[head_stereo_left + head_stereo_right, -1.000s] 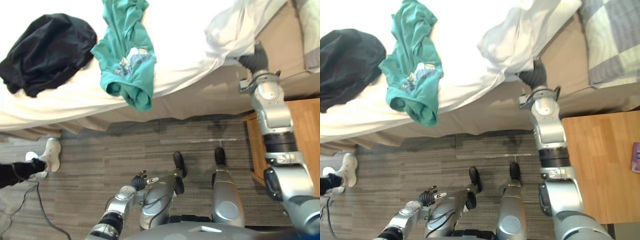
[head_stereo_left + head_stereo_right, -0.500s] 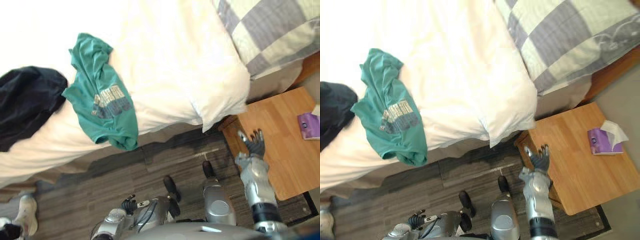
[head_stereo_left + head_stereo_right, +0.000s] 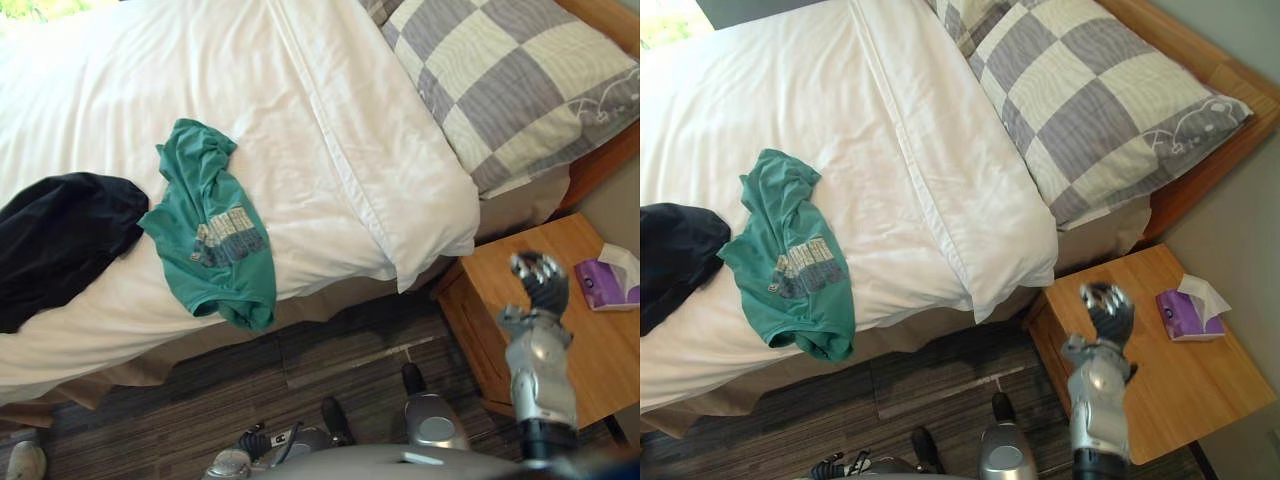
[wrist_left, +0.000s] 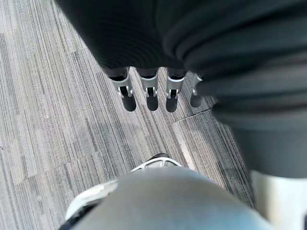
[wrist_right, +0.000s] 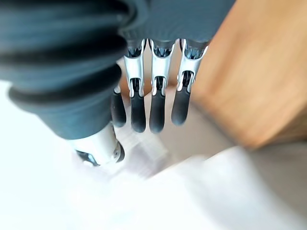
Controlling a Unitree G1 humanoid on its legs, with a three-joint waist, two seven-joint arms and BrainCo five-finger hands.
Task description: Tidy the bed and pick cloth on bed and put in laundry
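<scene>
A teal T-shirt (image 3: 212, 243) lies crumpled on the white duvet (image 3: 300, 130), its lower end hanging over the near edge of the bed. To its left, a black garment (image 3: 58, 240) sits heaped on the same edge. My right hand (image 3: 541, 281) is raised over the wooden nightstand (image 3: 1160, 375), apart from the bed; its fingers (image 5: 158, 96) are partly curled and hold nothing. My left hand (image 4: 148, 91) hangs low over the floor, fingers straight and empty, well below both garments.
A grey-and-cream checked pillow (image 3: 1090, 90) lies at the head of the bed against a wooden headboard (image 3: 1200, 60). A purple tissue box (image 3: 1185, 312) stands on the nightstand. Grey plank flooring (image 3: 200, 400) runs along the bedside.
The camera has swung up and to the right. My right hand, at the duvet's corner one second ago, has come away and now hangs over the nightstand. The duvet lies flat.
</scene>
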